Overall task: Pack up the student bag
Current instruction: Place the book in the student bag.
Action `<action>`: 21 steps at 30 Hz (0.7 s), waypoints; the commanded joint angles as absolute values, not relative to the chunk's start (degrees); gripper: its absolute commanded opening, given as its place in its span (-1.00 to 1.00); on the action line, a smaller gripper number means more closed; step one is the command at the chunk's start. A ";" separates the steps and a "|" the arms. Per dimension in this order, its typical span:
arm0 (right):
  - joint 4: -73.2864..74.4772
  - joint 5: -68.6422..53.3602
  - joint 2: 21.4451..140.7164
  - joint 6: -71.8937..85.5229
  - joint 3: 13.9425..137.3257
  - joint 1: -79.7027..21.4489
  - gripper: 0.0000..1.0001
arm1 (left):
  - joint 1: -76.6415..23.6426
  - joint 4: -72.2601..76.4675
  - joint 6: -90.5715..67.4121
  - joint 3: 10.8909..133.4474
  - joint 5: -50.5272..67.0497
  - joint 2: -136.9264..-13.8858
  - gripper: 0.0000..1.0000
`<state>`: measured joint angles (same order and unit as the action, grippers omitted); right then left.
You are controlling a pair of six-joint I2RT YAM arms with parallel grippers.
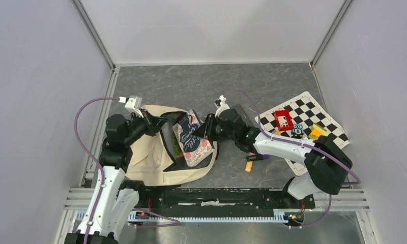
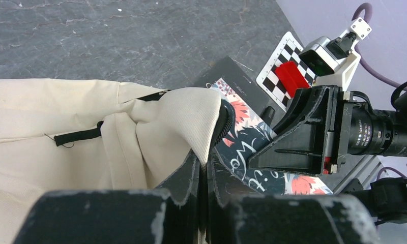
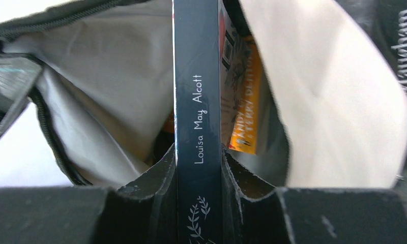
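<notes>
The student bag [image 1: 150,155] lies on its side at the left of the table, cream with a dark mouth facing right. My left gripper [image 1: 158,122] is shut on the upper rim of the bag's mouth; in the left wrist view the cream fabric [image 2: 191,117] is pinched between the jaws of this gripper [image 2: 207,165]. My right gripper [image 1: 207,129] is shut on a dark blue floral book [image 1: 192,137], which lies partly inside the mouth. In the right wrist view that gripper [image 3: 199,157] clamps the book's spine [image 3: 197,76], lettered "Louisa May Alcott". An orange book [image 3: 242,117] sits deeper in the bag.
A checkered mat [image 1: 313,109] at the right carries a red box [image 1: 283,120], an owl figure [image 1: 297,131] and small coloured blocks [image 1: 318,132]. An orange marker [image 1: 249,165] lies below the right forearm. A black book [image 1: 242,113] lies behind the right gripper. Grey walls enclose the table.
</notes>
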<state>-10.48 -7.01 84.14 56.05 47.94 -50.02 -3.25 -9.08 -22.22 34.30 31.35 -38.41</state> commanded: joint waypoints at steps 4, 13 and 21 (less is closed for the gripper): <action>-25.55 -2.30 87.13 63.47 50.78 -52.94 -1.00 | -3.00 -3.16 -23.82 34.80 33.14 -37.89 -0.91; -25.22 5.61 90.49 67.17 42.27 -54.37 -1.00 | -3.05 -2.98 -23.82 34.70 33.05 -37.17 -0.91; -25.33 7.12 95.72 67.20 47.42 -56.72 -1.00 | -3.02 -2.68 -24.08 34.56 33.57 -37.35 -0.91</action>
<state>-22.92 5.15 92.82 66.32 42.57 -55.16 -3.25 -8.36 -22.22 34.28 31.75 -38.33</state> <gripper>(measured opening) 0.310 0.099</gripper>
